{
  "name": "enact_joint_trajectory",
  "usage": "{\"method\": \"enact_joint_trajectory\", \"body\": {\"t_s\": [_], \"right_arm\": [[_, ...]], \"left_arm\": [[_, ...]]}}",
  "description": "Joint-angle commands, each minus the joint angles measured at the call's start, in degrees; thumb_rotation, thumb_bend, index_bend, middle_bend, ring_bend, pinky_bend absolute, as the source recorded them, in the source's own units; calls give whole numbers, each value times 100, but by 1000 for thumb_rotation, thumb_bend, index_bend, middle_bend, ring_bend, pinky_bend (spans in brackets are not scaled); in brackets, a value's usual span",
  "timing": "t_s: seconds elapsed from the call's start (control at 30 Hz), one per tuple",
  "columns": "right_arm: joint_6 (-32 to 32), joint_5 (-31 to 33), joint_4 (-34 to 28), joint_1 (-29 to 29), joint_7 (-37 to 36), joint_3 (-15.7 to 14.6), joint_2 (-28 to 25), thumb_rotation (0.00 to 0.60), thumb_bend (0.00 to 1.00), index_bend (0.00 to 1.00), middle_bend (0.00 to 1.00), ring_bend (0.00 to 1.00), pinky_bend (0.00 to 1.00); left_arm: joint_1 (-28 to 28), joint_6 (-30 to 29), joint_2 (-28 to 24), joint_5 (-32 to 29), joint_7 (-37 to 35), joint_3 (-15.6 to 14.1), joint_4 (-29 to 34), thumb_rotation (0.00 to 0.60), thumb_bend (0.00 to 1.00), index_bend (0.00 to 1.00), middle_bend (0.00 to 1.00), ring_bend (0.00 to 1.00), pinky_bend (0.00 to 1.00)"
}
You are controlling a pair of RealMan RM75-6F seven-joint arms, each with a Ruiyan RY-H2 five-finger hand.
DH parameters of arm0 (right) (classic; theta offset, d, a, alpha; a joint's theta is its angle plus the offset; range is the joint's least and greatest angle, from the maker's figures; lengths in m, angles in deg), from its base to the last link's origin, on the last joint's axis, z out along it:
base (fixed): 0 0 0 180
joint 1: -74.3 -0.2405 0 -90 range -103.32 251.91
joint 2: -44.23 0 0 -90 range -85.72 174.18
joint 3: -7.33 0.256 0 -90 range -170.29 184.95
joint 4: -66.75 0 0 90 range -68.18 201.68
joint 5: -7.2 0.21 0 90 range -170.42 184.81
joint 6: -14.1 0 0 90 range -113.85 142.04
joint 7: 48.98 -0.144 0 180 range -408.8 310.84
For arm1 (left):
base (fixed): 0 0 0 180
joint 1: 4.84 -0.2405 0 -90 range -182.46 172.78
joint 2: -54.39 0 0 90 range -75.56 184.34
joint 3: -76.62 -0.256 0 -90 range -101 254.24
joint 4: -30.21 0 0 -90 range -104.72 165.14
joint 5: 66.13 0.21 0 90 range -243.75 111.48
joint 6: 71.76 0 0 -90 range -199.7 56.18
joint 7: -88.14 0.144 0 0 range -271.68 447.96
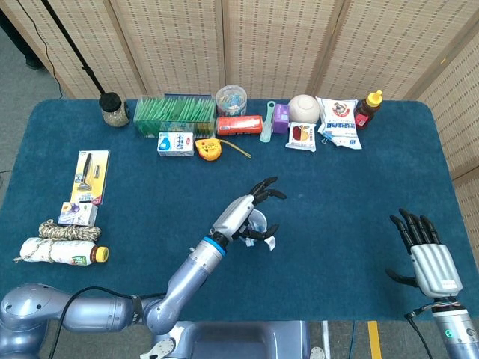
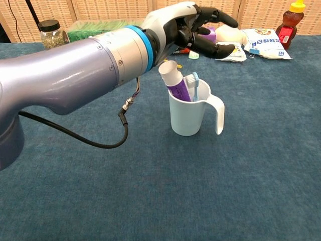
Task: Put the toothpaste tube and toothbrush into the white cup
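Chest view shows the toothbrush (image 2: 194, 86) and toothpaste tube (image 2: 174, 80) standing in the white cup (image 2: 189, 113). Your left robot hand (image 2: 193, 27) is released, fingers spread, at 12 o'clock above the cup. Lift it straight up, away from the tube's cap. The right robot hand (image 1: 425, 250) rests released, well apart.

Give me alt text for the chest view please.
A white cup on the blue table holds a purple toothpaste tube and a toothbrush. The robot's left hand hovers open above it.
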State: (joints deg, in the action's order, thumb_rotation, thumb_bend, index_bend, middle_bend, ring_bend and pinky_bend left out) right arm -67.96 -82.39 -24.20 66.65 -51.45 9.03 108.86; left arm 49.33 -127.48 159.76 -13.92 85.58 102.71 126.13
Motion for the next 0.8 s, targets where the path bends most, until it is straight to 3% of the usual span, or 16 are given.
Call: {"method": "enact_joint_trajectory", "body": {"t_s": [0.03,0.2,0.3,0.4,0.57,0.7,0.8], "right_arm": [[5,0,2,-2,3,-3,2,600,0,0,0,0,0],[-5,-3,-8,3,5,-3,0,600,0,0,0,0,0],[-15,-3,-15,7,6,-1,-5,600,0,0,0,0,0],[-22,-3,-20,10,9,0,-7,600,0,0,0,0,0],[-52,-17,-46,14,33,8,-12,600,0,0,0,0,0],[-99,-21,-80,28,16,25,-34,600,0,0,0,0,0],[-167,-26,-124,47,20,48,-56,600,0,0,0,0,0]], "left_arm": [[-81,-63,-146,144,-90,59,186,600,359,208,11,0,141],[-233,-164,-556,292,-71,123,557,600,359,167,0,0,112],[-327,-142,-958,347,166,28,739,600,358,62,0,0,34],[-478,-162,-1556,415,665,-204,979,600,355,0,0,0,0],[-999,-457,-2749,756,1327,-692,1446,600,352,0,0,0,0],[-1435,-691,-3442,1112,1460,-1069,1696,600,351,0,0,0,0],[-2035,-1038,-4071,1670,1375,-1614,1706,600,351,0,0,0,0]]}}
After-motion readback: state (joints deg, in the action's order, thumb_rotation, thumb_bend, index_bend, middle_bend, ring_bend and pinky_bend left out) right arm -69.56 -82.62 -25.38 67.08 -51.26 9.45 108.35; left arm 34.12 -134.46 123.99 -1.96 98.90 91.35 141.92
